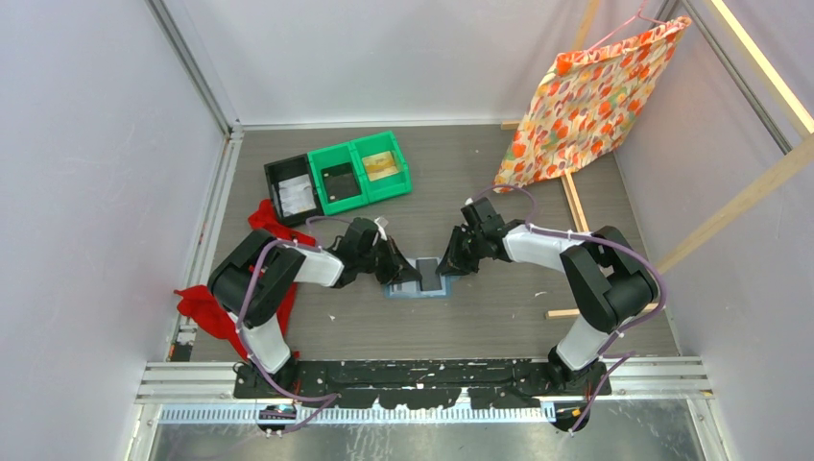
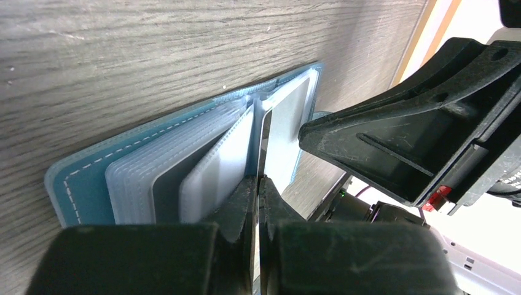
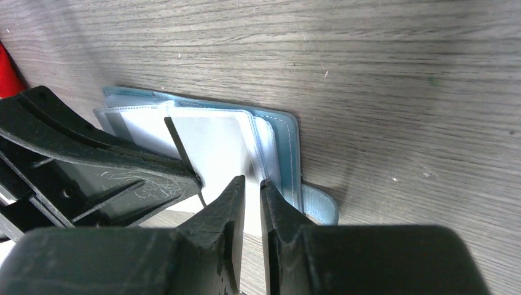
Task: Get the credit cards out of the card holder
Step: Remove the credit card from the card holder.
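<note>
The light-blue card holder (image 1: 415, 291) lies open on the table, its clear sleeves fanned out (image 2: 86, 184) (image 3: 289, 141). My left gripper (image 1: 401, 272) (image 2: 258, 179) is shut on a thin dark credit card (image 2: 265, 141), held on edge and partly out of a middle sleeve. The card stands upright in the top view (image 1: 427, 272) and shows in the right wrist view (image 3: 178, 144). Another dark card (image 2: 166, 193) sits in a sleeve. My right gripper (image 1: 449, 264) (image 3: 250, 179) is closed to a narrow gap on the holder's right-hand white sleeves.
Two green bins (image 1: 360, 171) and a black tray (image 1: 291, 187) stand at the back left; one bin holds a gold item (image 1: 381, 165). Red cloth (image 1: 216, 303) lies by the left arm. A patterned bag (image 1: 586, 101) hangs at the back right over wooden sticks (image 1: 576, 202).
</note>
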Available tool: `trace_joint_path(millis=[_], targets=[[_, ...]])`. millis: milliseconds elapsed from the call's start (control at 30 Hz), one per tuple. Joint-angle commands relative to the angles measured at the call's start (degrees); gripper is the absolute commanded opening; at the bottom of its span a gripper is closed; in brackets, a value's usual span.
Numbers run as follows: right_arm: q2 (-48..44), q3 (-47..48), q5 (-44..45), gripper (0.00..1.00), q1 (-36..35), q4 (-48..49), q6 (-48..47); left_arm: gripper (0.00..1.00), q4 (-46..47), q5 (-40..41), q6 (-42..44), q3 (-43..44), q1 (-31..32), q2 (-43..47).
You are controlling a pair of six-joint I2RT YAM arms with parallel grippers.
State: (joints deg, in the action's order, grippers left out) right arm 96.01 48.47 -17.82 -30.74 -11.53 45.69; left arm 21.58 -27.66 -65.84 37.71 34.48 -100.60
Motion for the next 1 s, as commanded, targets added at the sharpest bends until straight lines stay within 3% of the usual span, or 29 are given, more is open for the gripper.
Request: trace_joint_path(millis=[0, 800, 967], targets=[[2.4, -1.8, 2.5, 0.21, 0.4, -0.6, -0.9, 0.0, 5.5, 0.2, -0.3, -1.7, -0.3, 3.3], [0.3, -1.8, 0.2, 0.23, 3.3, -1.3, -2.1, 0.0, -8.6, 3.8, 7.1, -3.8, -2.8, 10.3], [-2.3, -2.1, -2.0, 0.29, 3.4, 0.8, -1.3, 0.0, -10.5, 2.7, 9.3, -3.8, -3.7, 11.3]])
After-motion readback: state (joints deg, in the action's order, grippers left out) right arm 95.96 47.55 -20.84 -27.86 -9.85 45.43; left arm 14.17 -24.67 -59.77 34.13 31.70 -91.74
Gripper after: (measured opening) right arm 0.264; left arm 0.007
